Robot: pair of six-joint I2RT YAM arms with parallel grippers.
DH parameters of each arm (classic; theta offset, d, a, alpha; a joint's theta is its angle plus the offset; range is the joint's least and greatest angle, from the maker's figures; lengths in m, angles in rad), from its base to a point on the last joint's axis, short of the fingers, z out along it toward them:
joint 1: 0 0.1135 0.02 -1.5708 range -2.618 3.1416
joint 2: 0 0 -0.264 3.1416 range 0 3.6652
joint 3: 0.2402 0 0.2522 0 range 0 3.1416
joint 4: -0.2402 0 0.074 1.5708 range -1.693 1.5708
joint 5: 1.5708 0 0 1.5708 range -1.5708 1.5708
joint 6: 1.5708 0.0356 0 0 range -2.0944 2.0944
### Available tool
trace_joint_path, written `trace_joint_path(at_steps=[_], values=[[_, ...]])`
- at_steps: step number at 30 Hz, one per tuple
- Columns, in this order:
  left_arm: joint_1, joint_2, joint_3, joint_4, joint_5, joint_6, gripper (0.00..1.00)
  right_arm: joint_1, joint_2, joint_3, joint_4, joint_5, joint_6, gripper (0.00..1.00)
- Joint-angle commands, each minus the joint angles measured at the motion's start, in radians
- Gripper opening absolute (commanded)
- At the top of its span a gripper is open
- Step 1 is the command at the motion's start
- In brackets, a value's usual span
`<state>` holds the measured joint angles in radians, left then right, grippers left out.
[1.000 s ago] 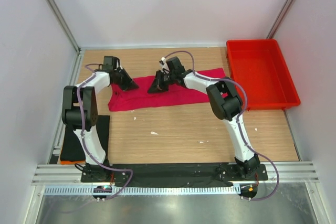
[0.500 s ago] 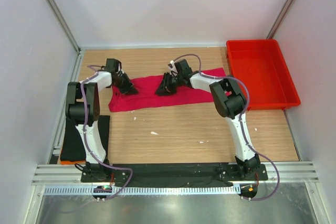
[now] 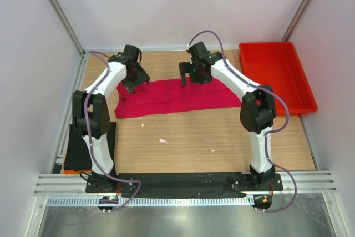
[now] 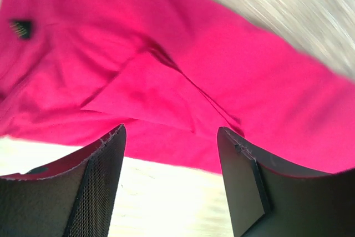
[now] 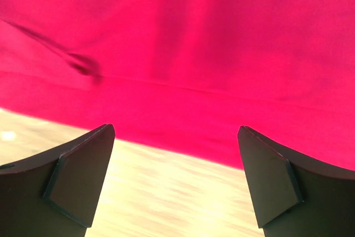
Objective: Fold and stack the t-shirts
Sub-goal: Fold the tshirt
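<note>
The crimson-pink t-shirt (image 3: 172,94) lies folded into a long band across the far half of the table. Both arms hang above its far edge. My left gripper (image 3: 135,80) is open over the band's left part, and the left wrist view shows cloth (image 4: 166,76) beyond the empty gap of this gripper (image 4: 172,134), with a small collar label (image 4: 21,28). My right gripper (image 3: 195,77) stands wide open over the middle; in its wrist view the gripper (image 5: 176,129) holds nothing and the shirt's edge (image 5: 183,98) runs below it. The black t-shirt (image 3: 74,147) lies at the table's left edge, partly behind the left arm.
A rigid red tray (image 3: 304,104) stands at the right side of the table, close to the pink shirt's right end. Something orange (image 3: 75,166) peeks from under the black cloth. Bare wood (image 3: 188,137) lies between the shirt and the arm bases.
Both grippers have opened and let go of the pink shirt, then lifted and drawn back toward the far edge. The shirt now lies flatter.
</note>
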<state>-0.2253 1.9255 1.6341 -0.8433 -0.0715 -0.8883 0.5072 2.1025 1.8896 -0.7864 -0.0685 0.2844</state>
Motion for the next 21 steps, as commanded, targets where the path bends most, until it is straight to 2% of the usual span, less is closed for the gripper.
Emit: trace_joint_path(at_steps=[1,2,6,12,15,21], values=[[0.014,0.088,0.073,-0.166,-0.122,-0.184,0.68,-0.021,-0.045,-0.062,-0.041,0.182,-0.192,1.00],[0.015,0.110,0.090,-0.230,-0.134,-0.220,0.69,-0.041,-0.044,-0.075,-0.015,0.171,-0.198,1.00],[0.014,0.171,0.136,-0.283,-0.188,-0.314,0.69,-0.084,-0.001,-0.095,0.090,0.187,-0.226,1.00],[0.014,0.277,0.182,-0.293,-0.192,-0.327,0.69,-0.108,0.111,-0.012,0.064,0.196,-0.215,1.00],[0.014,0.357,0.211,-0.296,-0.217,-0.292,0.69,-0.107,0.117,-0.062,0.065,0.197,-0.192,1.00],[0.015,0.539,0.427,-0.372,-0.290,-0.147,0.70,-0.085,0.079,-0.237,0.075,0.252,-0.169,1.00]])
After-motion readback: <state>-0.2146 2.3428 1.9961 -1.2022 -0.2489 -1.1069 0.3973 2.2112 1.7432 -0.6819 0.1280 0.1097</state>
